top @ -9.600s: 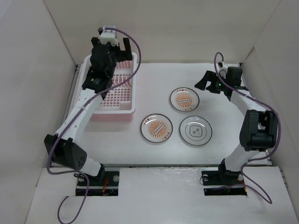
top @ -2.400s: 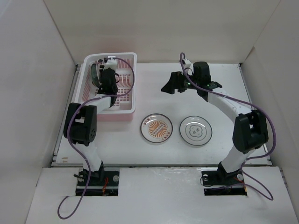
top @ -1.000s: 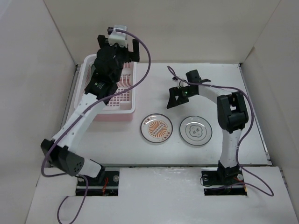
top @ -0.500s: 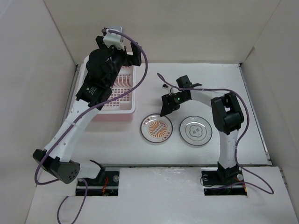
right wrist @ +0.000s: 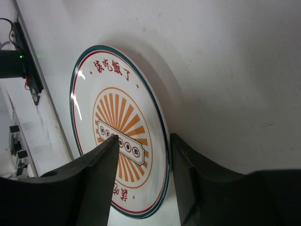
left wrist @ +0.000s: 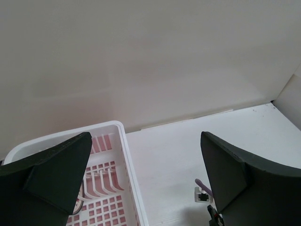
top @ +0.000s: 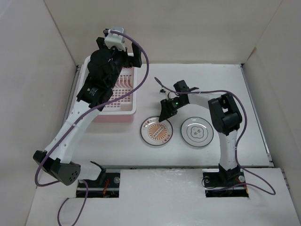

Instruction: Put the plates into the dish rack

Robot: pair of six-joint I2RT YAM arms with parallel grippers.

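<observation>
An orange sunburst plate [top: 156,132] [right wrist: 117,108] lies flat on the table. My right gripper [top: 163,115] [right wrist: 144,137] is down at its far rim, part open. One finger is over the plate's face, the other just outside the rim, so the rim sits between them. A white plate with a grey pattern [top: 197,131] lies to its right. The pink dish rack [top: 124,92] [left wrist: 127,160] stands at the back left, and a plate edge [left wrist: 79,197] shows among its tines. High above the rack's right side, my left gripper [top: 118,47] [left wrist: 146,136] is wide open and empty.
White cardboard walls close in the left, back and right sides. A small white camera with a purple cable [top: 162,89] [left wrist: 202,194] sits on the right gripper. Purple cables loop off both arms.
My right gripper came nearer and lower onto the sunburst plate's far rim, and its jaws narrowed around that rim. The left arm rose slightly above the rack and stayed open.
</observation>
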